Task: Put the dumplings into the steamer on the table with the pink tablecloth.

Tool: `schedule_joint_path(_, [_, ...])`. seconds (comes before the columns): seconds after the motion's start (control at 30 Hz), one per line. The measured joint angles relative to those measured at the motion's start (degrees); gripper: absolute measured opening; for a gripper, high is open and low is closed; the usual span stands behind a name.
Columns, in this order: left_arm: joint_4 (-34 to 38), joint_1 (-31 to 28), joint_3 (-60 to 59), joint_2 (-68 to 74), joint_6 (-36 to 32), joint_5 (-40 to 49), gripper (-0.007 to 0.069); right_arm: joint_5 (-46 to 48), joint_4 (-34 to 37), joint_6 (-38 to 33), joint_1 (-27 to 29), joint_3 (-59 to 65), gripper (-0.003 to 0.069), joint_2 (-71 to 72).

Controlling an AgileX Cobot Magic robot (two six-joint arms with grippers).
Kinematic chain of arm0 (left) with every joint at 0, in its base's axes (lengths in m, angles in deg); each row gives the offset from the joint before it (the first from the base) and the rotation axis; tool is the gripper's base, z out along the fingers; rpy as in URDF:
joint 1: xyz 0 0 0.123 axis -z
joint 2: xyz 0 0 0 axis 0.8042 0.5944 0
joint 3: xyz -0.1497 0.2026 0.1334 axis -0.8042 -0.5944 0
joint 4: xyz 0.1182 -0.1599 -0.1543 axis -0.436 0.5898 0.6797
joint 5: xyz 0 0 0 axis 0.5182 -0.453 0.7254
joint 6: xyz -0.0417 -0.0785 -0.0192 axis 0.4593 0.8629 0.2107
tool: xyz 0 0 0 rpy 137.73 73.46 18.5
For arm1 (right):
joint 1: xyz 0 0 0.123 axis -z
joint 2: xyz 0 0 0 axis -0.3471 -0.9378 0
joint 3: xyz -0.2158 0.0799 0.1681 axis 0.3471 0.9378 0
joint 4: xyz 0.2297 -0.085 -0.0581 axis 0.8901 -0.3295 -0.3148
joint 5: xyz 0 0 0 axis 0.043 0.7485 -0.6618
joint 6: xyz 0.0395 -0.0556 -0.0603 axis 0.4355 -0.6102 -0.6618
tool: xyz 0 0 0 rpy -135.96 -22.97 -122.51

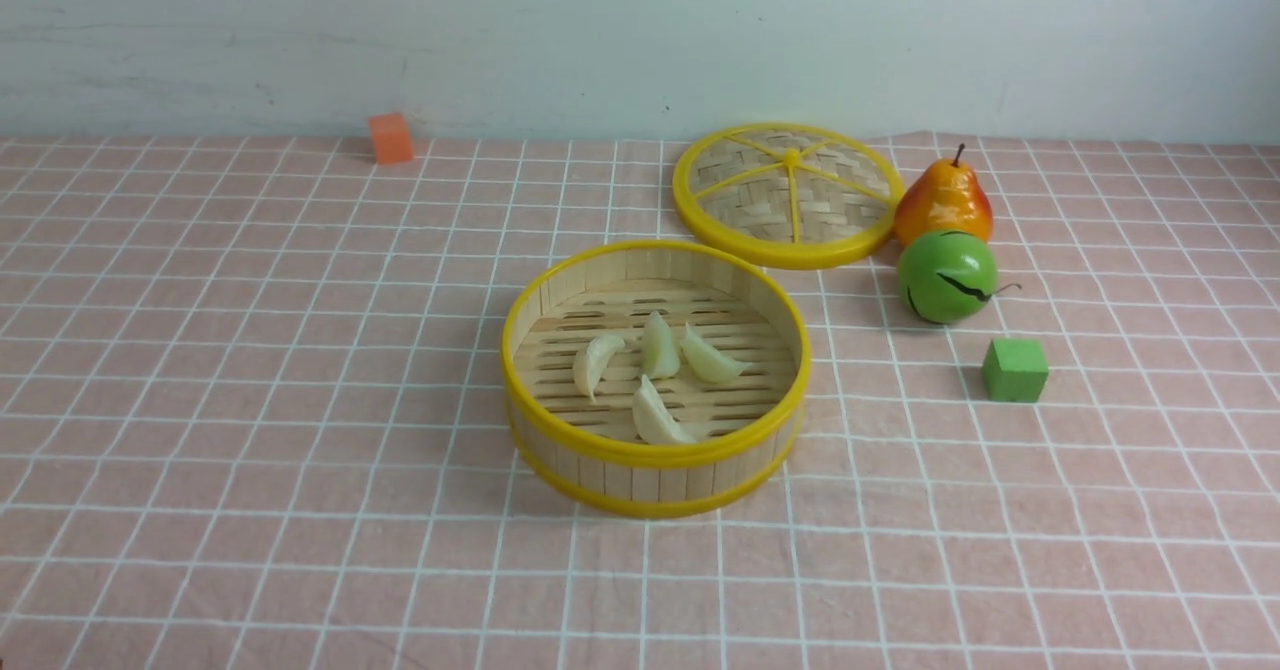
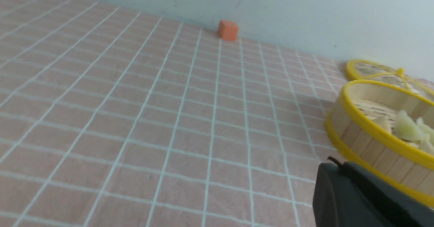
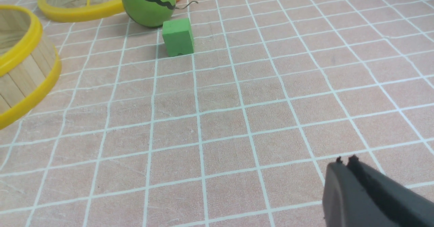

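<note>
Dumplings (image 1: 650, 370), four in all, lie on the slatted floor of the one steamer (image 1: 655, 455), which stands on the pink tablecloth (image 1: 250, 400) over the table (image 1: 1100, 550), just beyond the left gripper (image 2: 334, 162), whose jaws are pressed together on nothing; the right gripper (image 3: 344, 161) is likewise closed and empty, with one green cube (image 3: 178, 37), one green ball (image 3: 149, 3), one pear (image 1: 943, 200) and one woven lid (image 1: 785, 195) well ahead of it. One orange cube (image 2: 227, 29) sits far ahead of the left gripper by the wall; bare cloth lies between. No readable writing shows.
</note>
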Motion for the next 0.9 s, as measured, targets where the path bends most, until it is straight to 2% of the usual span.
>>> schedule_joint_path(0.17, [-3.8,-1.3,-1.3,0.0,3.7,1.6,-0.0014,0.1,0.0,0.0,0.0,0.0,0.0018,0.0])
schedule_joint_path(0.33, [-4.2,-1.4,-1.3,0.0,1.5,7.8,-0.0014,0.1,0.0,0.0,0.0,0.0,0.0028,0.0])
schedule_joint_path(0.9, [-3.6,-1.4,-1.3,0.0,0.7,8.6,-0.0014,0.1,0.0,0.0,0.0,0.0,0.0045,0.0])
